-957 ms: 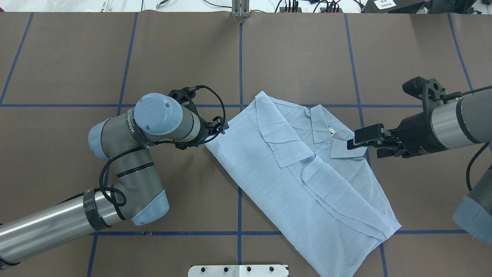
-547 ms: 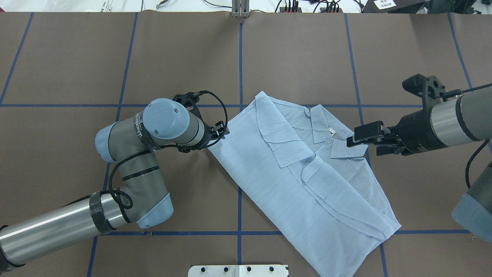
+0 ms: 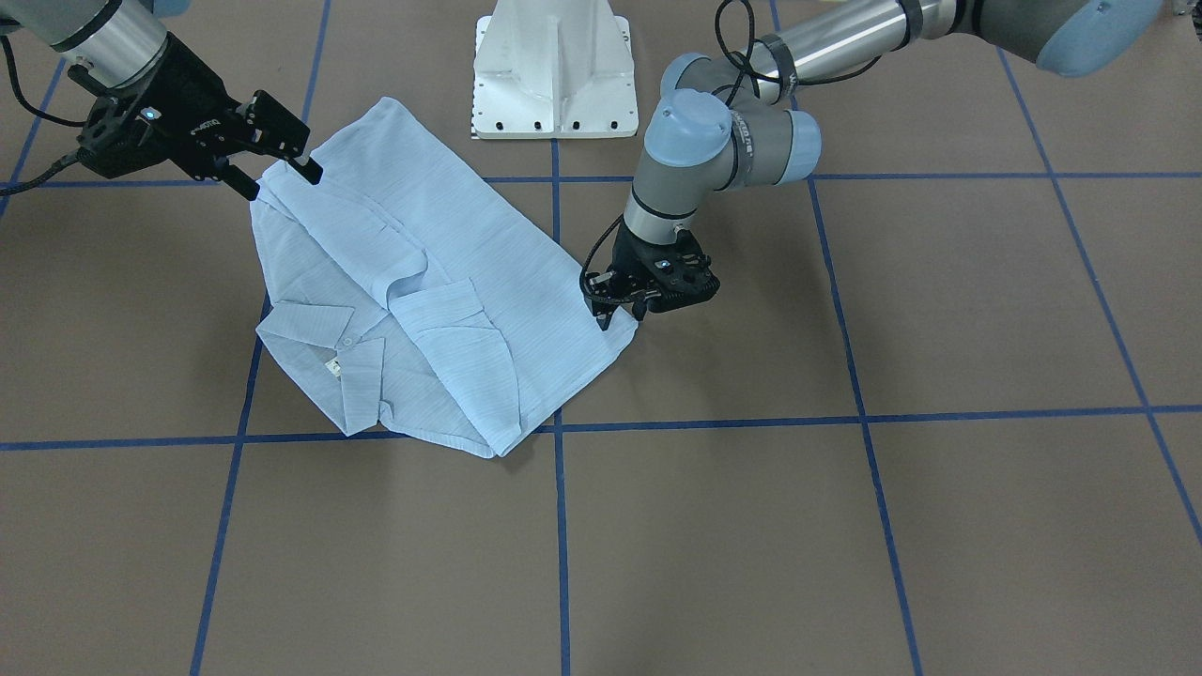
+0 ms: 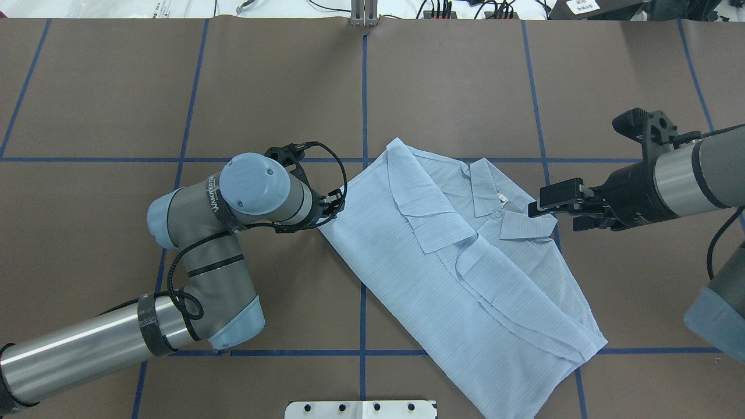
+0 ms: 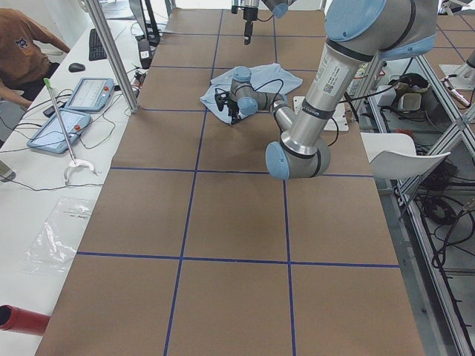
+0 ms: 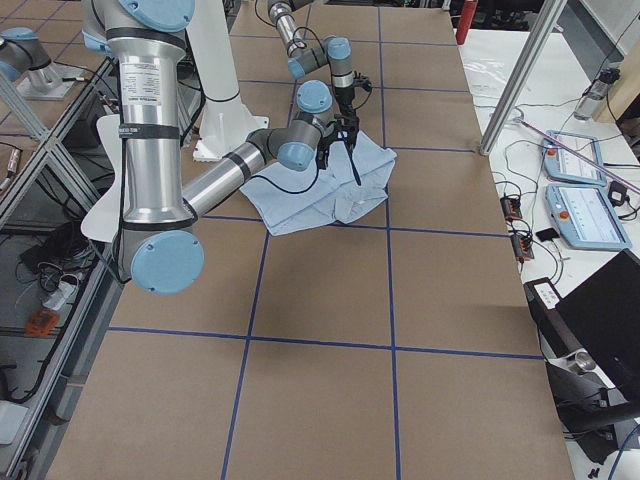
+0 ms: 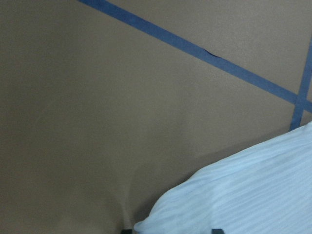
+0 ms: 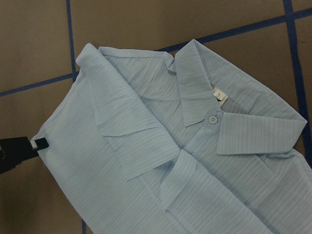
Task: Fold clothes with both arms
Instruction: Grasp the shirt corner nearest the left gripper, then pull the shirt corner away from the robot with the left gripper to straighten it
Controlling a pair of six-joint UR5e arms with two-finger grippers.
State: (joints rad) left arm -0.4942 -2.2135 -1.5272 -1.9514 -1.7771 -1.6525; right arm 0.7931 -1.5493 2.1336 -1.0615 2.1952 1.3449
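The left gripper (image 4: pixel 336 201) is low at the shirt's (image 4: pixel 465 273) 9 o'clock corner. In its wrist view, the two fingertips stand partly apart with the fabric edge lying between them. They have not yet pinched the cloth. The right gripper (image 4: pixel 550 214) hovers with its jaws apart and empty. It is just at the 3 o'clock side of the collar (image 4: pixel 486 186), above the cloth rather than on it.

In the overhead view the shirt lies flat near the middle of the brown table (image 4: pixel 262 87). It runs as a long band from 11 o'clock down to 5 o'clock, with the collar side far from the white base plate (image 4: pixel 361 409).

Both sleeves appear already turned in across the buttoned front, so the lengthwise narrowing looks done. The band has not yet been doubled over, and the side end towards 5 o'clock lies unfolded. The remaining work is probably taking hold of two corners and one or two cross folds.
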